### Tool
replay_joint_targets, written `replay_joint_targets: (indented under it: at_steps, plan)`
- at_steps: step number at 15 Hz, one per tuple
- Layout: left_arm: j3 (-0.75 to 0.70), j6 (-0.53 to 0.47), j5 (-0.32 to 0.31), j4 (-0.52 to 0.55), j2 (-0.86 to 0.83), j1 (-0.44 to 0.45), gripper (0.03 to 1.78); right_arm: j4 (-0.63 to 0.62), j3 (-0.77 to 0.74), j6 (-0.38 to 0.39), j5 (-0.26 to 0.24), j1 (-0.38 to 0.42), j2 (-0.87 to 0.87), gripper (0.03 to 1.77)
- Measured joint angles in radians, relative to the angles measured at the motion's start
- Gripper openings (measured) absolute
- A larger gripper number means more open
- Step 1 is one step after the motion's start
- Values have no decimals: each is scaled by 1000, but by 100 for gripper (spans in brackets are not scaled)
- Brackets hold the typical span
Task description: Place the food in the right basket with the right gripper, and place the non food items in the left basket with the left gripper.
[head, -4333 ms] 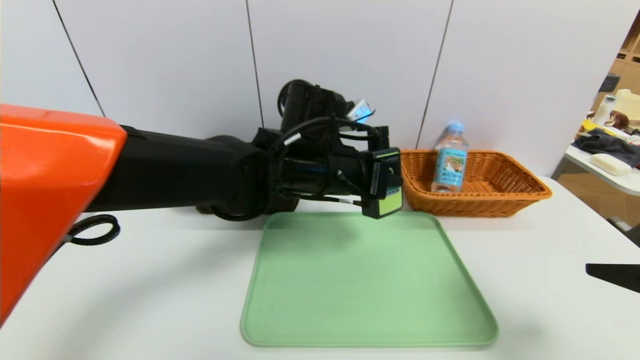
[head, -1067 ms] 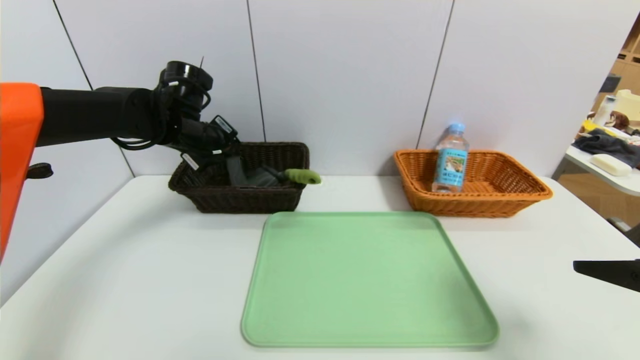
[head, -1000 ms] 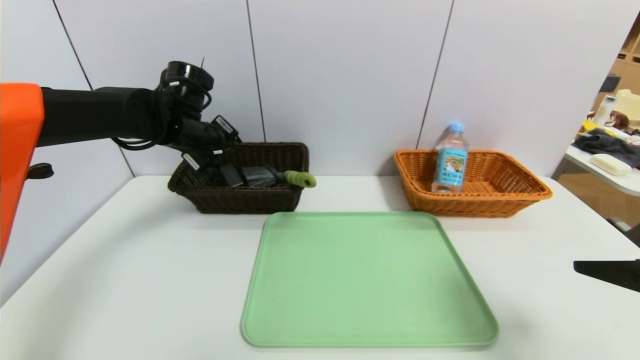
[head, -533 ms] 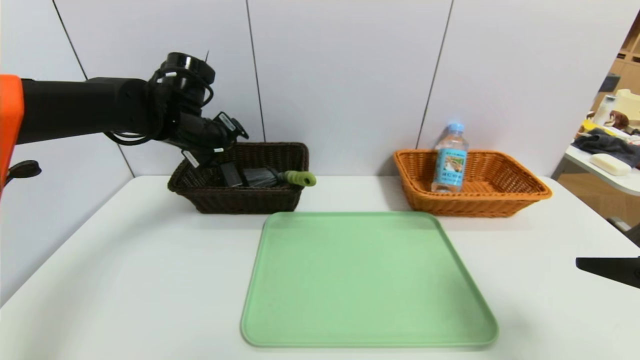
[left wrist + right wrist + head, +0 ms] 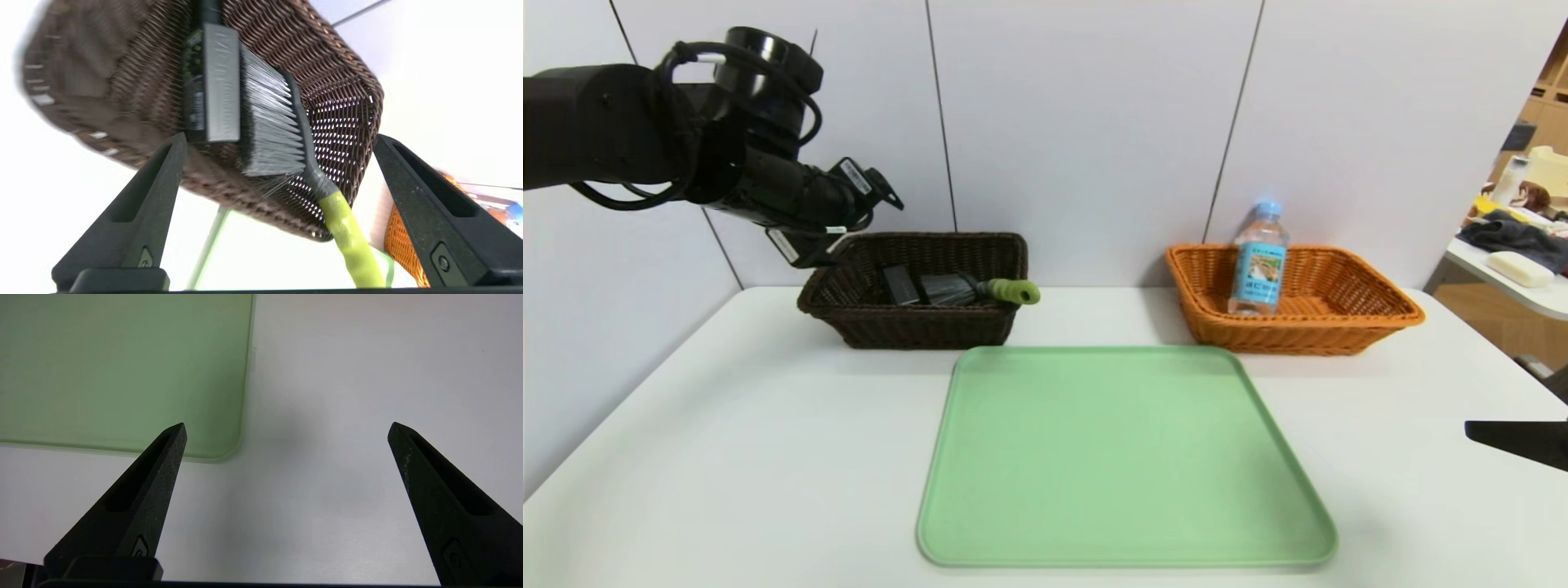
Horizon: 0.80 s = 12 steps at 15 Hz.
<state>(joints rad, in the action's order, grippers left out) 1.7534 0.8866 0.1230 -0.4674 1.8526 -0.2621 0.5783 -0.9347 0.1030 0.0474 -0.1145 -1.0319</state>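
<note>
brush [image 5: 968, 289] let go into dark basket [image 5: 915, 327] | left hand [image 5: 278, 141] lifted away, spread wide, nothing held | sorting looks done

There were two baskets: one dark brown basket [image 5: 915, 322] and one orange basket [image 5: 1347, 322]. There was one water bottle [image 5: 1258, 258], one scrub brush [image 5: 968, 289], one black pump bottle [image 5: 899, 284], one green tray [image 5: 1123, 457] and two grippers [image 5: 837, 208] [image 5: 1515, 441].

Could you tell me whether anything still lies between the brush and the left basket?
Nothing does: the brush already lies in the left basket beside the pump bottle, its handle over the rim. The open left gripper hangs above.
</note>
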Motion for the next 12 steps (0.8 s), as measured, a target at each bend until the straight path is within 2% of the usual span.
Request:
replay_joint_targets:
  at_steps: [6, 12]
  plan:
    - [-176, -8, 9, 1, -201, 17, 167, 8, 40, 0, 4, 8, 56, 170]
    - [-346, -102, 75, 6, -403, 19, 168, 26, 64, 1, 3, 13, 120, 170]
